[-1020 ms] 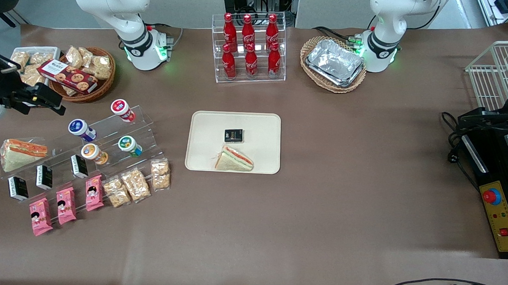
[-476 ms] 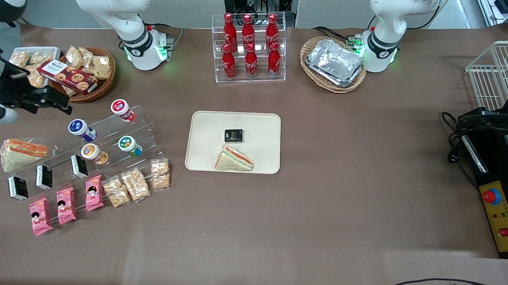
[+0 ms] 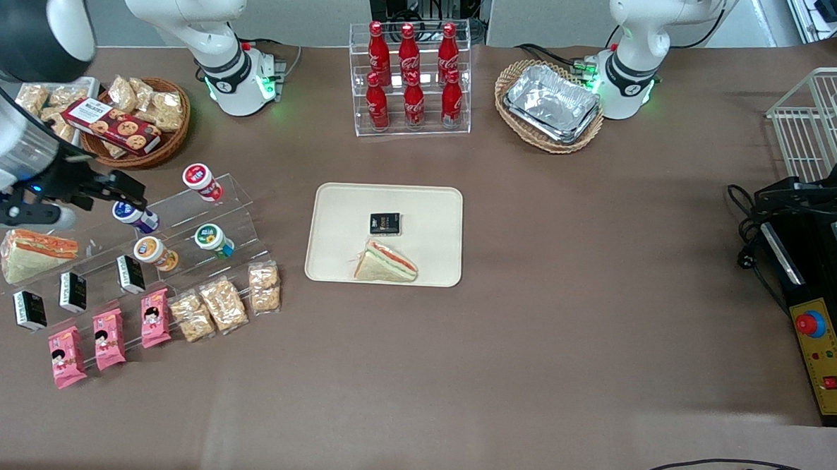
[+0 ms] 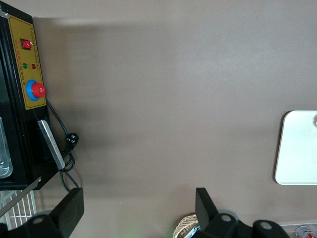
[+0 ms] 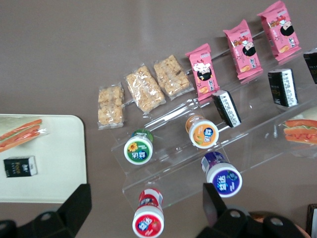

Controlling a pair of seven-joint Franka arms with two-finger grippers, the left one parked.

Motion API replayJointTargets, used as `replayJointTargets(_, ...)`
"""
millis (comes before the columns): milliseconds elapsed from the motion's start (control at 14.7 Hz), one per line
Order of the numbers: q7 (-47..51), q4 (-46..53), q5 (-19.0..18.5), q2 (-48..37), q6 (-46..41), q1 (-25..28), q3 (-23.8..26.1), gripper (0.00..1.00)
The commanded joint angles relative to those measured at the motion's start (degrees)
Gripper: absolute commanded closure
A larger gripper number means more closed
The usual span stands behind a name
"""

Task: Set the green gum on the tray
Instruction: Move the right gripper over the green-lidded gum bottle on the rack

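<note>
The green gum (image 3: 213, 240) lies on a middle step of the clear acrylic stand (image 3: 236, 206), its green-rimmed lid facing up; it also shows in the right wrist view (image 5: 138, 149). The cream tray (image 3: 335, 210) lies mid-table with a wrapped sandwich (image 3: 387, 262) and a small black packet (image 3: 384, 223) on it; its edge shows in the right wrist view (image 5: 54, 148). My gripper (image 3: 120, 188) hovers open and empty above the stand's upper steps, over the blue-lidded bottle (image 3: 131, 215), apart from the green gum. In the wrist view the gripper (image 5: 144, 192) has its fingers spread wide.
On the stand are a red-lidded bottle (image 5: 148, 218), an orange-lidded bottle (image 5: 203, 133), black packets and a sandwich (image 3: 36, 250). Pink snack packs (image 3: 107, 338) and cracker packs (image 3: 221, 304) lie nearer the camera. A wicker snack basket (image 3: 169, 148) and a cola rack (image 3: 411, 79) stand farther back.
My gripper has moved from beside the snack basket to above the acrylic stand's upper steps, closer to the gum bottles. Nothing on the table has moved.
</note>
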Motion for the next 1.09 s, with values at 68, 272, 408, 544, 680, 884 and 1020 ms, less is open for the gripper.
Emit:
replayJointTargets(68,1.44,-13.69,-1.43,-5.12,12.42,1.33,0.1,0.0)
replayJointTargets(272,1.44,-21.35,-1.43,-6.28,20.25,2.64,0.1,0.0)
replayJointTargets(408,1.53,-24.7,-1.43,-5.93,25.0,2.65,0.19,0.0)
replayJointTargets(544,1.61,-27.34,-1.43,-5.58,27.65,3.08,0.19,0.0)
replayJointTargets(680,3.62,-28.92,-1.52,-4.26,30.28,4.23,0.45,0.0)
replayJointTargets(884,6.97,-30.95,-4.23,-2.59,35.2,5.2,1.86,0.0)
replayJointTargets(1020,7.5,-31.3,-4.86,-1.01,37.14,5.2,1.86,0.0)
